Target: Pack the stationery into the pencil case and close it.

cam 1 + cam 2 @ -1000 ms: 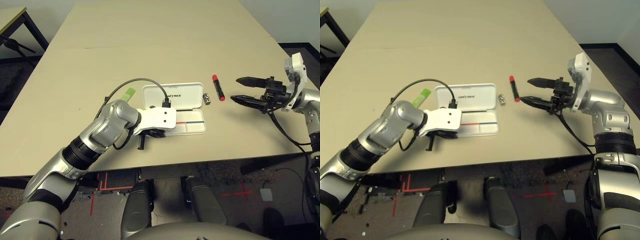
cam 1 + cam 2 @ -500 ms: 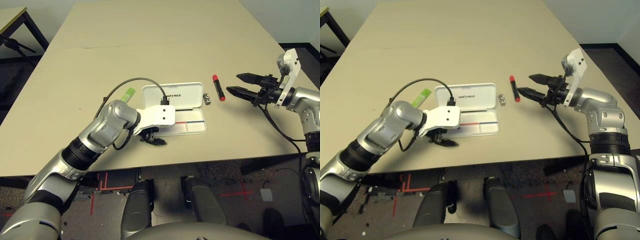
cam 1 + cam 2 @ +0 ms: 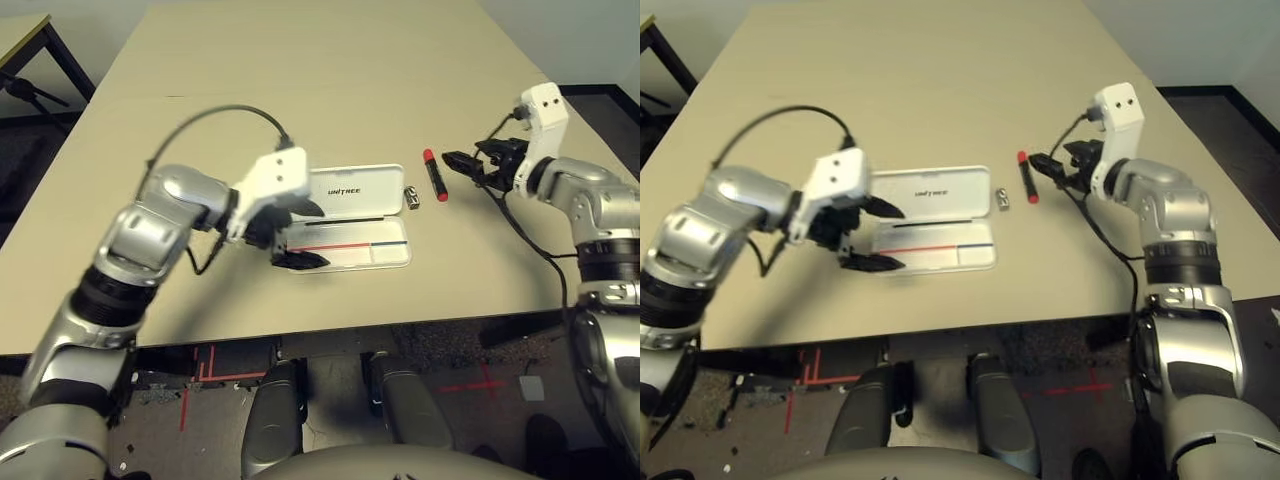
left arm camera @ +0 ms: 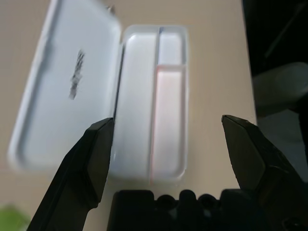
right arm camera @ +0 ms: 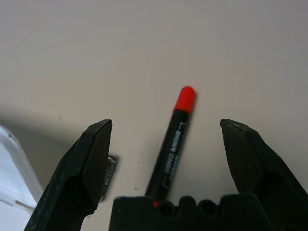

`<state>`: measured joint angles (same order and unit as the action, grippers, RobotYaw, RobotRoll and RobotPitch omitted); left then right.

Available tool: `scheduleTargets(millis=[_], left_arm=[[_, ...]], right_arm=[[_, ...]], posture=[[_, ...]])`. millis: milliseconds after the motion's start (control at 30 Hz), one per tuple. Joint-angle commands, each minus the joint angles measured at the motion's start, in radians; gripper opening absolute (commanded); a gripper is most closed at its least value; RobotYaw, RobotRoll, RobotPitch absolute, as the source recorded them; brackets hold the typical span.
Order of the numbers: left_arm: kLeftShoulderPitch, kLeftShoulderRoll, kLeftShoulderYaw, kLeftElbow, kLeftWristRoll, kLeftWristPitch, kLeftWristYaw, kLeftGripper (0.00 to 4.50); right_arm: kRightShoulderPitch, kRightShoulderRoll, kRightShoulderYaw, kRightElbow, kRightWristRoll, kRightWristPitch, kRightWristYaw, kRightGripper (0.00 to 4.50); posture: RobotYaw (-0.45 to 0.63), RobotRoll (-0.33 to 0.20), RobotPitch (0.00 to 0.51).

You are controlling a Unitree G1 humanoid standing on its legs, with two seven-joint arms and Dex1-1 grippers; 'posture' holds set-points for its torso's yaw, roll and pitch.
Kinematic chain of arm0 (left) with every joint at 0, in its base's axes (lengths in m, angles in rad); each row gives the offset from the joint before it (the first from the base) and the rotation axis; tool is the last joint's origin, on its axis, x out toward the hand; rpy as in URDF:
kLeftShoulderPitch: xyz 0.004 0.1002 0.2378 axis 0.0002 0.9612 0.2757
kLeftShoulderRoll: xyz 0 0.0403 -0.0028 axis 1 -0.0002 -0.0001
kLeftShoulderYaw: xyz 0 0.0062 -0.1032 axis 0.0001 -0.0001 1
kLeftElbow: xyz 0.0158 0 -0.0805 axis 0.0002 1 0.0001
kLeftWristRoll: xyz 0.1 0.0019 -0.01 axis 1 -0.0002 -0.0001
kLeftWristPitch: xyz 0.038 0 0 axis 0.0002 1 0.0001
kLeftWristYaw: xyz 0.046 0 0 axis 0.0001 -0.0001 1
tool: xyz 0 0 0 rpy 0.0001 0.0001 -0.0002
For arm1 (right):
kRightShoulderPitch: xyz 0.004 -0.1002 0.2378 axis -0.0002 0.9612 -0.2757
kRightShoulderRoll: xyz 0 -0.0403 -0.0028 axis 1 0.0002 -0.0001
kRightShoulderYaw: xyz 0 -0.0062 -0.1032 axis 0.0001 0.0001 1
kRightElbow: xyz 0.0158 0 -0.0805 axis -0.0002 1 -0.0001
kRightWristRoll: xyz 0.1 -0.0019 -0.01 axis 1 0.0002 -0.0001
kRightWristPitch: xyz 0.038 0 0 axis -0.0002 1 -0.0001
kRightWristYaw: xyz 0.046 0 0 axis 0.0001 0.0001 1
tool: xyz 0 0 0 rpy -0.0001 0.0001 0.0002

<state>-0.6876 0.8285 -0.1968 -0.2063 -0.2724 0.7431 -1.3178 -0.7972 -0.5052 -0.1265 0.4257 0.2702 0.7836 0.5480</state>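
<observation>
The white pencil case lies open at mid-table, lid flat behind its tray. A thin red-and-blue line runs along the divider in the tray. My left gripper hovers open over the case's left end, one finger toward the lid and one past the front edge. The red marker lies right of the case, with the small silver metal piece between them. My right gripper is open, just right of the marker, which lies between its fingers in the right wrist view. A green bar peeks in beside my left gripper.
The tan table stretches far behind the case. Its front edge runs close below the case tray. A black cable loops above my left wrist. Another table's corner stands at the far left.
My left arm has lifted from the case's front, its gripper now open over the case's left end. My right gripper has moved left up to the marker.
</observation>
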Motion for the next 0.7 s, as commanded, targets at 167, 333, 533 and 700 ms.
scheduleTargets(millis=[167,333,533,700], left_arm=[[0.011,0.031,0.016,0.026,-0.027,-0.033,-0.003,4.48],[0.026,0.034,0.021,0.003,-0.04,-0.024,0.016,4.48],[0.038,0.034,0.028,-0.018,-0.049,-0.008,0.031,4.48],[0.048,0.036,0.029,-0.031,-0.054,0.003,0.043,4.5]], right_arm=[[-0.038,0.052,0.012,0.055,-0.045,0.069,-0.134,4.5],[-0.038,0.078,0.022,0.099,-0.086,0.085,-0.207,4.5],[-0.008,0.094,0.021,0.109,-0.105,0.088,-0.239,4.5],[0.025,0.113,0.023,0.117,-0.105,0.102,-0.25,4.32]], posture=[[-0.04,0.0,0.148],[-0.03,0.0,0.157],[-0.02,0.0,0.163],[-0.02,0.0,0.166]])
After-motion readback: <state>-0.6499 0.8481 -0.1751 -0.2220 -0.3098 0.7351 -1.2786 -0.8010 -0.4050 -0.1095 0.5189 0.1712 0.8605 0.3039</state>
